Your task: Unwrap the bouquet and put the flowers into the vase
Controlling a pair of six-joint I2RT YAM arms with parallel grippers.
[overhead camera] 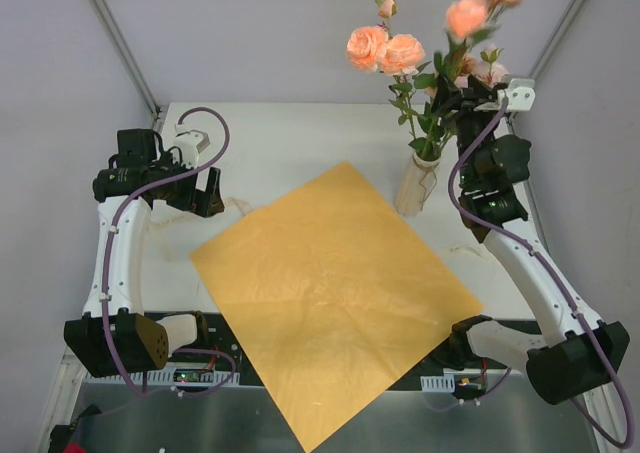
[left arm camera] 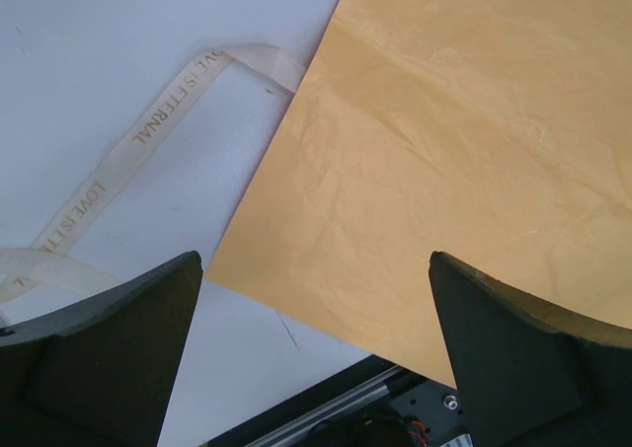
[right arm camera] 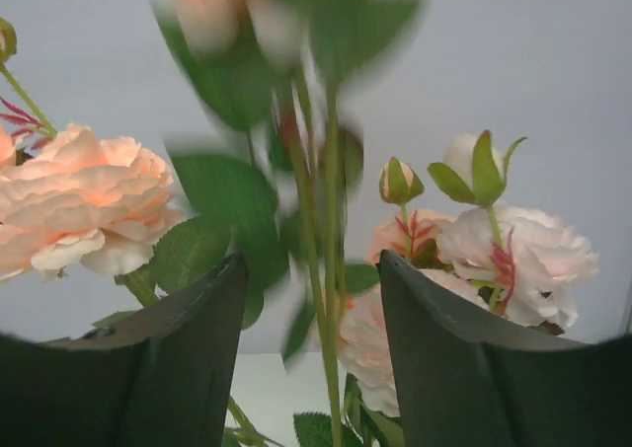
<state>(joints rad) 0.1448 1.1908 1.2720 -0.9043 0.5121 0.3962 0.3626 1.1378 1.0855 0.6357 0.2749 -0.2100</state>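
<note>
The slim cream vase [overhead camera: 417,183] stands upright at the back right of the table, with the peach-pink flowers [overhead camera: 385,48] rising out of its mouth on long green stems. My right gripper [overhead camera: 450,101] is up among the stems above the vase. Its jaws are open around two thin blurred stems [right arm camera: 326,269], with a gap on both sides. Roses [right arm camera: 84,205] and buds fill that wrist view. The bouquet's orange paper [overhead camera: 330,293] lies flat and unwrapped mid-table. My left gripper [overhead camera: 205,195] hovers open over the paper's left edge [left arm camera: 296,220], holding nothing.
A cream printed ribbon [left arm camera: 148,136] lies loose on the white table by the paper's left corner [overhead camera: 238,207]. The paper's near corner overhangs the table's front edge and the black rail [left arm camera: 336,408]. Grey walls enclose the back and sides.
</note>
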